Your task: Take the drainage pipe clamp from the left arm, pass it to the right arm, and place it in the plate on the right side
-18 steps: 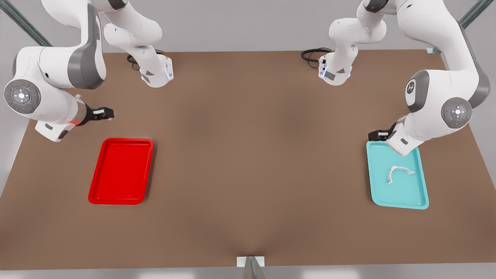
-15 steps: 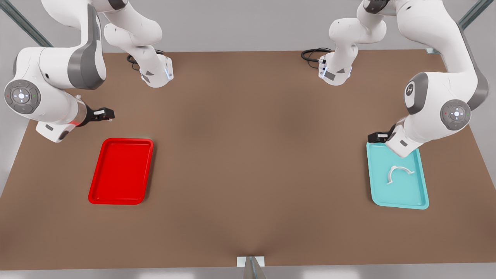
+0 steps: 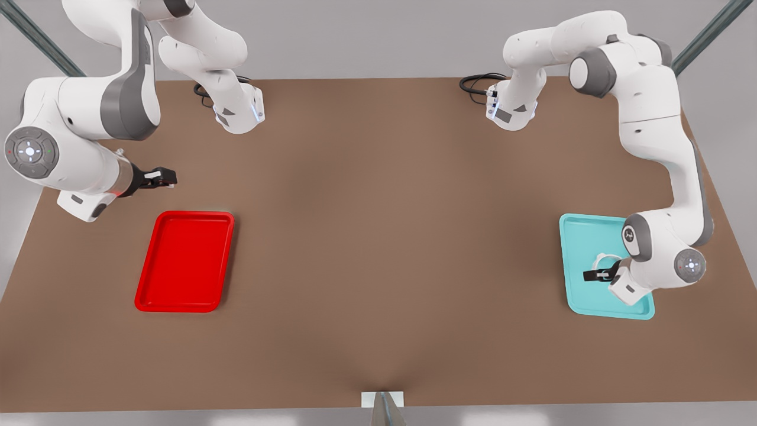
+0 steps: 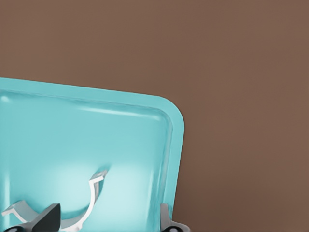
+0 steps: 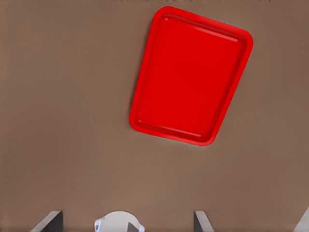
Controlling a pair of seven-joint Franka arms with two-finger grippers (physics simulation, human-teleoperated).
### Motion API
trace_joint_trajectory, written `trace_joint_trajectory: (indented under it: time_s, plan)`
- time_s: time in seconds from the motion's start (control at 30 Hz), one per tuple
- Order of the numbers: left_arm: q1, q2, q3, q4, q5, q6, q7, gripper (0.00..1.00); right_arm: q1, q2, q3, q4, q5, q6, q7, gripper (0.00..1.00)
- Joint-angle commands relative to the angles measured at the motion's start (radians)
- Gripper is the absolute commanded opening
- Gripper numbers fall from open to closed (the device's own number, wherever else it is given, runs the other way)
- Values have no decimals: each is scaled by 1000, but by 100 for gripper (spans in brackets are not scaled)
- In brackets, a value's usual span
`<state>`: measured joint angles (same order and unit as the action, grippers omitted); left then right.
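The drainage pipe clamp [image 3: 604,258] [image 4: 93,191], a thin white half-ring, lies in the teal tray [image 3: 582,236] [image 4: 72,135] at the front view's right. My left gripper [image 3: 596,275] [image 4: 107,223] is low over the clamp and open, its fingertips [image 4: 50,216] straddling one end of the ring. The arm's wrist hides part of the clamp in the front view. The plate [image 3: 184,261] [image 5: 190,75], a glossy red tray, lies at the front view's left with nothing in it. My right gripper [image 3: 166,176] [image 5: 125,221] hangs open behind the plate, waiting.
Both trays rest on the brown table [image 3: 378,236]. Black cables [image 3: 478,83] coil by the arm bases at the back. A small metal bracket [image 3: 382,400] sits at the table's front edge. The wide stretch between the trays is bare tabletop.
The left arm has swung from the teal tray's far edge toward the front and dropped low over the clamp. The right arm has barely shifted.
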<state>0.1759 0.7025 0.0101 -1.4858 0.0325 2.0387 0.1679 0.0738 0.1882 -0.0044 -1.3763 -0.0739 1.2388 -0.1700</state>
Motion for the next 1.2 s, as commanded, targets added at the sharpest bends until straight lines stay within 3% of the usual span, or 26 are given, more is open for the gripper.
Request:
trace_joint_trajectory:
  time_s: [0.0, 0.1, 0.17, 0.63, 0.7, 0.73, 0.9, 1.03, 1.17]
  plan:
    - [2, 6, 5, -28, 0, 189, 303, 100, -3, 0, 0, 0, 3, 1, -23, 100]
    - [37, 18, 5, -67, -3, 193, 303, 100, -6, 2, -3, -3, 8, -1, -46, 100]
    - [47, 5, 5, -143, -5, 296, 300, 100, -8, 2, -3, -3, 6, -9, -48, 100]
    - [70, 8, 7, -215, -5, 345, 288, 100, -9, 8, -5, -7, 17, -16, -82, 100]
    - [70, 9, 7, -217, -5, 359, 288, 91, -9, 10, -5, -9, 17, -16, -82, 100]
    - [71, 9, 7, -218, -5, 359, 288, 80, -9, 10, -5, -10, 17, -16, -82, 100]
    - [71, 5, 7, -225, -6, 348, 266, 63, -8, 11, -5, -15, 20, -15, -82, 100]
    - [73, 5, 7, -226, -8, 348, 268, 43, -8, 11, -5, -18, 20, -15, -82, 100]
    - [73, -1, 7, -226, -8, 350, 268, 37, -8, 13, -5, -18, 20, -18, -82, 100]
